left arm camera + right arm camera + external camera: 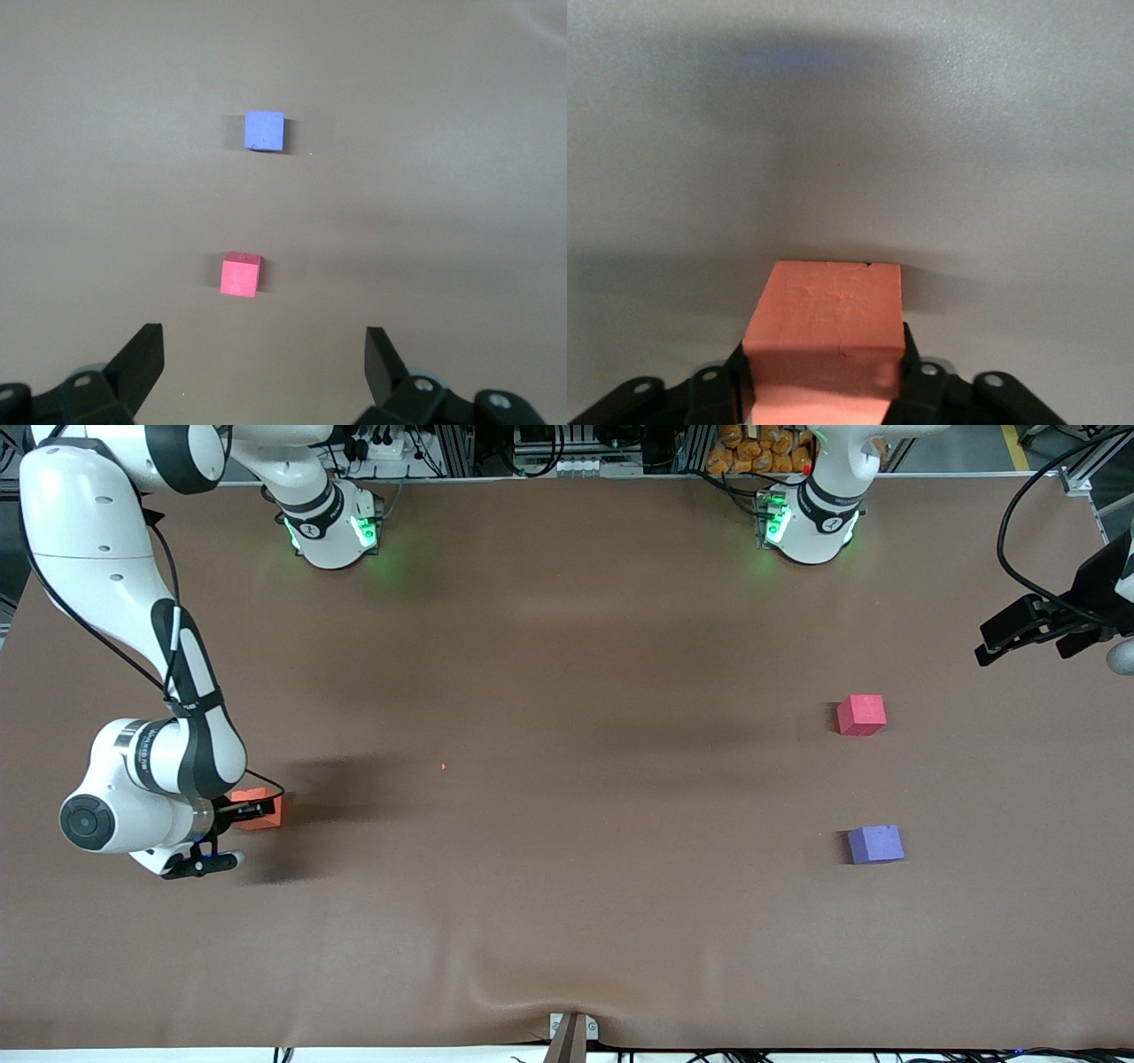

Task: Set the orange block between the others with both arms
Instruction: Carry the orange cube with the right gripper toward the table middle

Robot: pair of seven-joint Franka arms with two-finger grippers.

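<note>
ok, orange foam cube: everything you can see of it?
The small matte orange foam-like cube has faint creases on its top face and slightly worn edges. It is upright at the right arm's end, apart from the red and purple cubes. The right gripper is closing on it, black fingers at two opposite sides. Whether it has left the brown table cannot be told.

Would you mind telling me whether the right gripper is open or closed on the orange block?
Still closing on it: the right gripper has a finger at each side of the orange block.
</note>
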